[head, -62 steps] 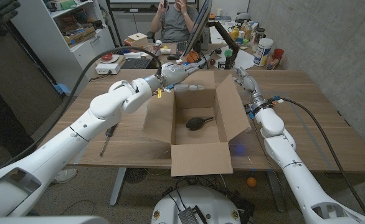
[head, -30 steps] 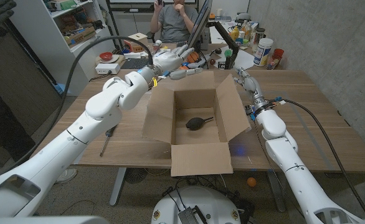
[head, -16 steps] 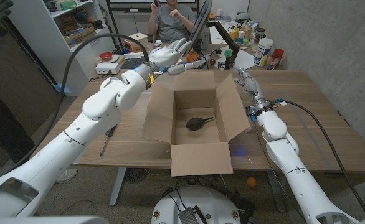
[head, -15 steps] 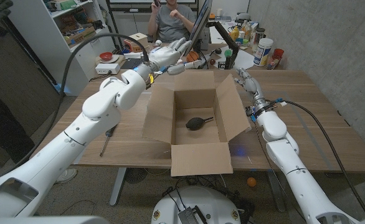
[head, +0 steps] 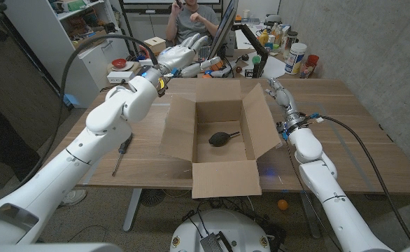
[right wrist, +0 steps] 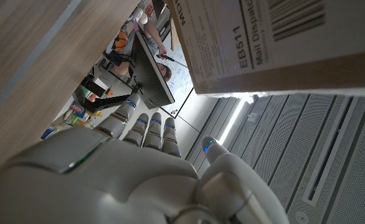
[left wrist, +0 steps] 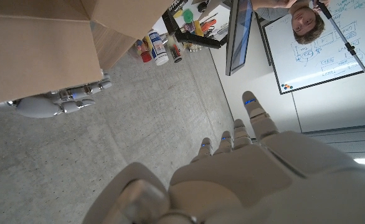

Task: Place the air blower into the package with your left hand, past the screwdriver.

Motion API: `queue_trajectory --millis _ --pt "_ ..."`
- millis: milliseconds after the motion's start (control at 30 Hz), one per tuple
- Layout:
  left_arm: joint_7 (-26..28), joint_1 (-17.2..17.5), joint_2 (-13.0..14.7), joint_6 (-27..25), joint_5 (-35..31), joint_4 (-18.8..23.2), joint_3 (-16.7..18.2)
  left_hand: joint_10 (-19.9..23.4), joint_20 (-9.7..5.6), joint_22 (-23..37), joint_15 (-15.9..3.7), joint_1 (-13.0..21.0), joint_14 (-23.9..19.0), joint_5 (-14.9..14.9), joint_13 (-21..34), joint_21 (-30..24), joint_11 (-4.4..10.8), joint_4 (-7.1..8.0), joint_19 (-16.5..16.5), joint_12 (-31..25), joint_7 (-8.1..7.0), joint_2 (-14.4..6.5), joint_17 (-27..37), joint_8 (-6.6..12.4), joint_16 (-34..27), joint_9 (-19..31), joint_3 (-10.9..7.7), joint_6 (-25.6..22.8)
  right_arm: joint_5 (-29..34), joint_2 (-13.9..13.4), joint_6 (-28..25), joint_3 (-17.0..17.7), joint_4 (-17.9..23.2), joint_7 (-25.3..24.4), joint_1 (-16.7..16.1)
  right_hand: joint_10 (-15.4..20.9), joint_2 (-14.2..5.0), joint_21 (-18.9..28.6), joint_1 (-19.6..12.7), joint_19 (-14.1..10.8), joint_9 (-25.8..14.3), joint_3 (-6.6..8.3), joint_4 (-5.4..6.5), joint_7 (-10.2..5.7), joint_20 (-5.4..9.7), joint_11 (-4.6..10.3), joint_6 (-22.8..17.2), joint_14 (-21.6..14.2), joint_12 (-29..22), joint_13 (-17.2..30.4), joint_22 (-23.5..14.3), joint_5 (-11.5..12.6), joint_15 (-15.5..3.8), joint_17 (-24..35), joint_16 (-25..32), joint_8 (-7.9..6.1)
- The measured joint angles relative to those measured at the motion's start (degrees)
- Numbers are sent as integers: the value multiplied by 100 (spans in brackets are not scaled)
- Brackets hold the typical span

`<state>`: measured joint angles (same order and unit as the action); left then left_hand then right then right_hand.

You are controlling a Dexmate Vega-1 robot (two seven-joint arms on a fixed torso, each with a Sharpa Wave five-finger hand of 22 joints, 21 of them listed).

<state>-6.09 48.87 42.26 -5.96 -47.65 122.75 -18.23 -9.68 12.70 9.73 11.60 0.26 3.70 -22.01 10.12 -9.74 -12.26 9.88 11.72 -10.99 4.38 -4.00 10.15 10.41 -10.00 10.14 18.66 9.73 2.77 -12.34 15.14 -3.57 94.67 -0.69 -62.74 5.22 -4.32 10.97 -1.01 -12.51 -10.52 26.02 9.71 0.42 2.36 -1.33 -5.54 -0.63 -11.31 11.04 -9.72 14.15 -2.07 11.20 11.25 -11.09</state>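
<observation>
The black air blower [head: 222, 137] lies on the floor of the open cardboard package [head: 215, 112] in the middle of the table. My left hand [head: 184, 57] is raised beyond the package's far left corner, fingers spread and holding nothing; the left wrist view shows the left hand [left wrist: 245, 168] from behind, with the package [left wrist: 39, 43] at a distance. The screwdriver [head: 121, 155] lies on the table left of the package, under my left arm. My right hand [head: 275, 89] stands by the package's right flap with fingers stretched and nothing in it; the right hand [right wrist: 139, 162] shows beside that flap [right wrist: 263, 43].
The package's front flap [head: 226, 178] hangs over the table's near edge. Beyond the wooden table [head: 345, 119] are a monitor arm [head: 250, 38], bottles and jars [head: 296, 57], and a seated person [head: 191, 21]. A shelf unit [head: 86, 35] stands at the far left.
My left hand has lifted from just over the package's back edge and drawn away to the far left, staying open. The air blower, package and right hand have not moved.
</observation>
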Motion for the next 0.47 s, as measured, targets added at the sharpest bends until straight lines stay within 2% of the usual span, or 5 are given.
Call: queue_trajectory --millis 367,467 --pt "219 95 96 19 414 5 143 0 8 0 0 0 0 0 0 0 0 0 -91 -4 0 0 0 0 0 0 0 0 100 65 -65 30 302 -169 -326 62 0 0 0 0 0 0 0 0 -1 0 0 -31 0 0 0 0 32 0 0 0" --pt "246 134 143 20 505 -10 182 0 -1 0 0 0 0 0 1 0 0 0 -124 -4 0 0 0 0 0 1 0 0 155 77 -105 33 359 -256 -388 62 0 0 0 42 0 0 0 0 -42 0 0 -31 0 0 0 0 32 0 0 0"
